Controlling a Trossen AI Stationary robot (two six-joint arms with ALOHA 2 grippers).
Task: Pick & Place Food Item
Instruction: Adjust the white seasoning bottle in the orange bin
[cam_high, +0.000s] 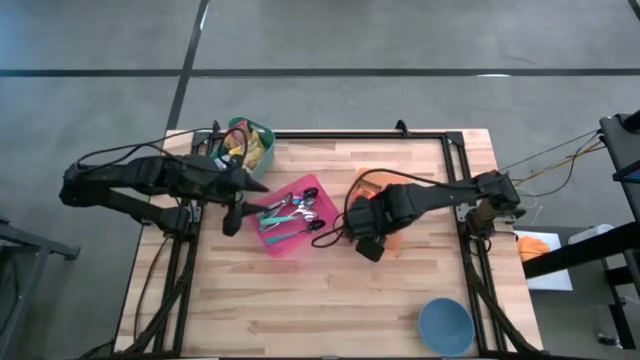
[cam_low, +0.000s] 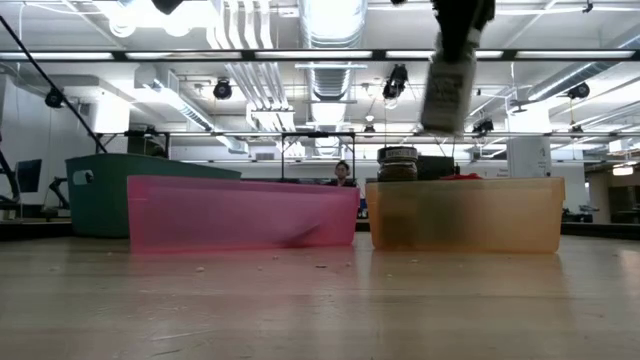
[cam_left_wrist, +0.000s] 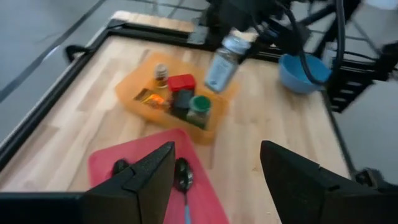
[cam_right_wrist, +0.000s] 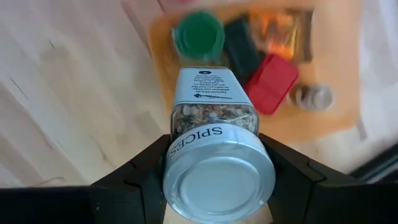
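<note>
**Right wrist view: spice jar in my grip above the orange bin**

Right wrist view shows my right gripper pinching a spice jar, one finger on each side just below its silver lid. The jar hangs clear in the air over the orange bin. Below it in the bin sit a green-lidded jar, a black pack, a red box and a small brown-lidded jar.

On the table, seen from above, the orange bin lies near centre, toward three o'clock. My left gripper hovers at nine o'clock over the pink tray of cutlery, its fingers spread with nothing between them. A green bin stands at eleven o'clock, a blue bowl at five.
</note>
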